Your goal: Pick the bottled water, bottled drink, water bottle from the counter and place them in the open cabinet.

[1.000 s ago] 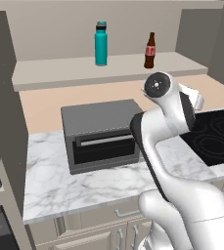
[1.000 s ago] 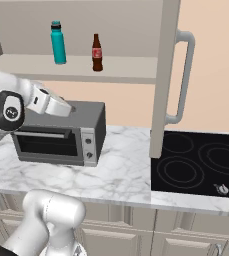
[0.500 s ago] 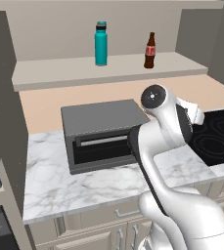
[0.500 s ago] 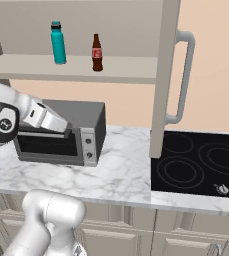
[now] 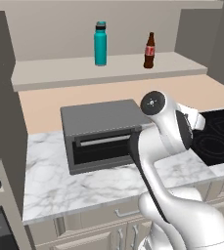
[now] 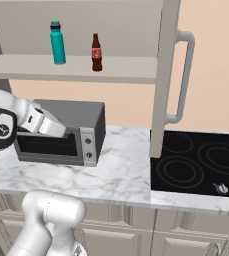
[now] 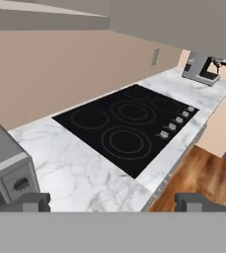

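The teal water bottle (image 5: 100,44) (image 6: 57,42) stands upright on the shelf of the open cabinet (image 5: 59,73) (image 6: 126,67). The dark bottled drink (image 5: 149,51) (image 6: 96,52) with its red label stands to its right on the same shelf. The bottled water is out of view. My gripper (image 7: 112,202) is open and holds nothing. It hangs over the marble worktop (image 7: 80,173) and looks along it at the black cooktop (image 7: 129,123). My arm is folded in front of the toaster oven, well below the shelf.
A grey toaster oven (image 5: 101,134) (image 6: 61,132) (image 7: 6,168) sits on the worktop under the shelf. The cabinet's open door with its long handle (image 6: 183,75) hangs between oven and cooktop (image 6: 201,162). A coffee machine (image 7: 206,66) stands at the worktop's far end.
My arm has folded lower, and the hand has come down in front of the toaster oven. Both bottles on the shelf stay put, and the gripper stays open.
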Available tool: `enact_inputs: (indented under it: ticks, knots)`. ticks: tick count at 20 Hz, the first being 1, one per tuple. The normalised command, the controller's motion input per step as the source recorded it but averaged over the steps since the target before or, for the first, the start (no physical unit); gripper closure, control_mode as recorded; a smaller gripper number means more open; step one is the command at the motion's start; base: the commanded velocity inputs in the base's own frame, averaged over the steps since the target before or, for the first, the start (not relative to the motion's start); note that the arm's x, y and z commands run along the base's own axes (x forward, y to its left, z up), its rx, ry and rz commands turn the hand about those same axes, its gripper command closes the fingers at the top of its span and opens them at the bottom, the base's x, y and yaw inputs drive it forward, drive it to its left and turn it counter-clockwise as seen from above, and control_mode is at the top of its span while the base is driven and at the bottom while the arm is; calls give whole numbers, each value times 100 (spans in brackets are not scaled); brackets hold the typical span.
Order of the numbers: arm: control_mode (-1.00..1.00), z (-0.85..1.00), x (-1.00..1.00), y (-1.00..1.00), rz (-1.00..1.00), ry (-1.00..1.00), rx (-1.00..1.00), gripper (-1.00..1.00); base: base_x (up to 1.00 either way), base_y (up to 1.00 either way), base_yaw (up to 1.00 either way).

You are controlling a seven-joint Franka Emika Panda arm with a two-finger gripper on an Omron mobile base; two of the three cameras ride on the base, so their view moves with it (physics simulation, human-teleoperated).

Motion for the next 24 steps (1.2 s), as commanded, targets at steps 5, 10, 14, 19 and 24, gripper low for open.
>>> enact_inputs:
  ticks: [5,10,14,19,24]
  knots:
    - [100,0,0,0,0,0,0,-100,-26,23,-28]
    - [100,0,0,0,0,0,0,-100,-29,25,-39]
    - [100,0,0,0,0,0,0,-100,-49,29,-42]
    - [100,0,0,0,0,0,0,-100,-58,26,-43]
    - [100,0,0,0,0,0,0,-100,-52,11,-49]
